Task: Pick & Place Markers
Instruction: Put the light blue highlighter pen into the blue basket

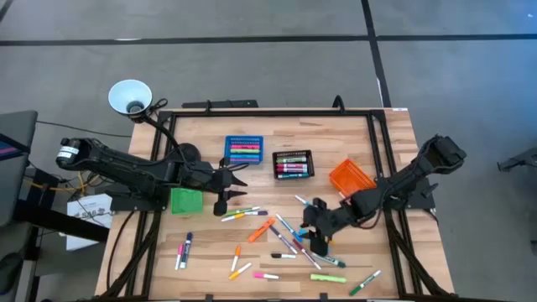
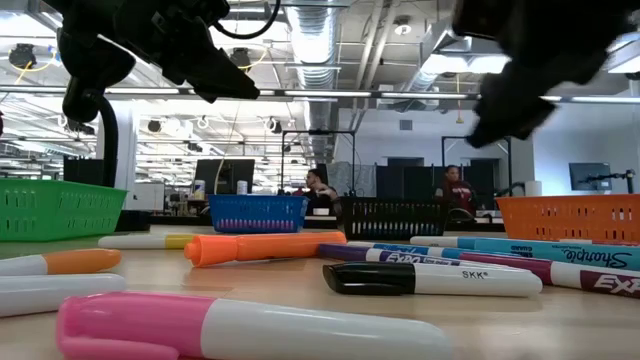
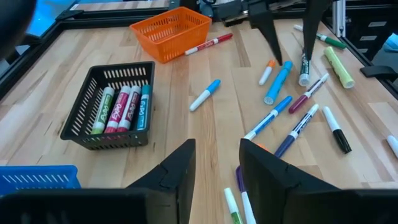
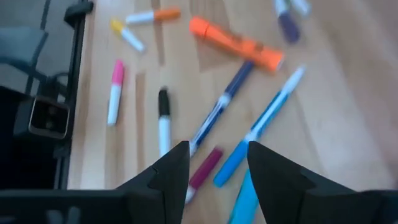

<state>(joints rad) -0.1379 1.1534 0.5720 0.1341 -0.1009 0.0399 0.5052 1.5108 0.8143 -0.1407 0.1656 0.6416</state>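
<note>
Many markers (image 1: 285,239) lie flat and scattered over the near half of the wooden table. More of them lie in the blue bin (image 1: 243,151) and the black bin (image 1: 292,164). My right gripper (image 1: 317,236) is open and hangs above the middle of the scatter. In its wrist view a blue marker (image 4: 261,130) and a magenta-capped one (image 4: 205,167) lie under the open fingers (image 4: 217,165). My left gripper (image 1: 231,190) is open too. It hovers beside the green bin (image 1: 186,200), pointing toward the table's right over bare wood (image 3: 217,163).
The orange bin (image 1: 351,178) sits tilted near the right rail with a red marker (image 3: 208,43) beside it. A thick orange marker (image 1: 261,230) lies mid-table. A black frame (image 1: 277,111) borders the table, and a white lamp (image 1: 130,95) stands at the far left corner. People sit in the room beyond.
</note>
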